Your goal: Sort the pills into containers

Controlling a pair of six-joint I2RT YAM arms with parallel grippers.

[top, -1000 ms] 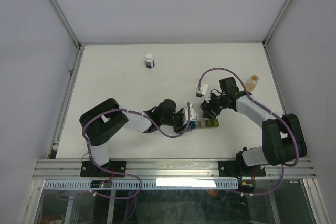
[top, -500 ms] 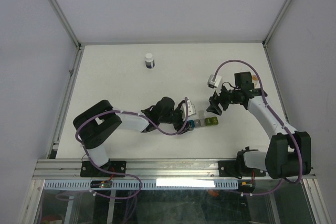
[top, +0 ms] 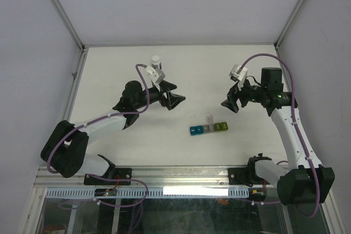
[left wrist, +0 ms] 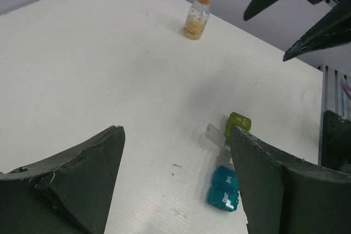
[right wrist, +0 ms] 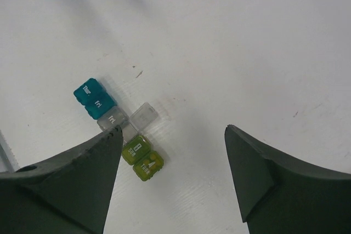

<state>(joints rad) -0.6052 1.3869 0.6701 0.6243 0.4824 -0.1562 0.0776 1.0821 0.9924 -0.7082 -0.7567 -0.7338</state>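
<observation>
Strip of containers (top: 208,129) on the white table (top: 109,80), between the two arms and well apart from both. White lid lettering reads "Thur" and "Fri" on the two teal cells, the rest is too small to read, and the grey cell's clear lid stands open. Left gripper (top: 176,98) and right gripper (top: 227,102) hover with jaws apart, holding nothing.

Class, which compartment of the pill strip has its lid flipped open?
The grey middle compartment: its clear lid sticks out sideways, while the teal pair and green pair are shut.
</observation>
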